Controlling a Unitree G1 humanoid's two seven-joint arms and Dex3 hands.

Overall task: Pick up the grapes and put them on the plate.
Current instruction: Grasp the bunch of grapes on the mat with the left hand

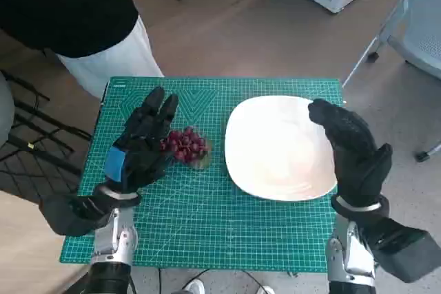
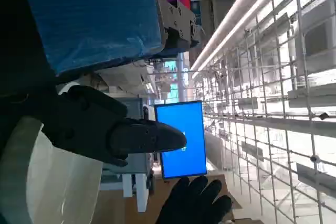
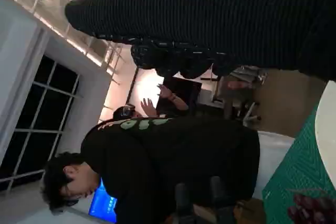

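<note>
Green mat (image 1: 207, 218) carries grapes (image 1: 185, 145) beside the plate (image 1: 275, 149); left hand (image 1: 141, 146) spread wide, empty, hovering near them; right hand (image 1: 351, 149) open, empty, over the plate's edge.

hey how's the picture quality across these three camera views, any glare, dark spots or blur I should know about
Head view: evenly lit and sharp, the white plate bright but not blown out, grapes clear. Left wrist view: turned sideways, ceiling light strips glare, the left hand dark and soft. Right wrist view: dim and soft, the right hand a dark band, grapes blurred at the corner.
</note>
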